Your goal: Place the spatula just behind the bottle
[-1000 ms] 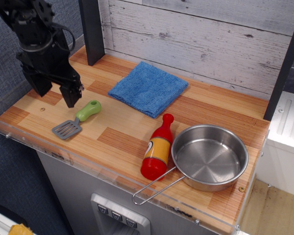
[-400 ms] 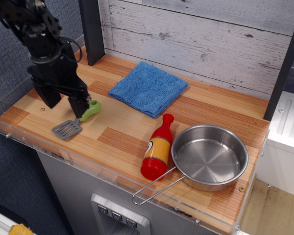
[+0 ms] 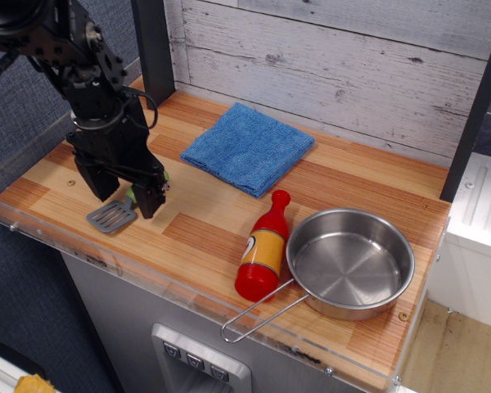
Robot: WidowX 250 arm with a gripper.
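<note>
One spatula, one bottle

Toy kitchen mock-up: wooden counter, plank backsplash, steel pan.

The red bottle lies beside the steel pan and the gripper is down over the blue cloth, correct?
Not quite. In observation.image the gripper is down over the spatula, not the blue cloth. The red bottle does lie beside the steel pan.
</note>
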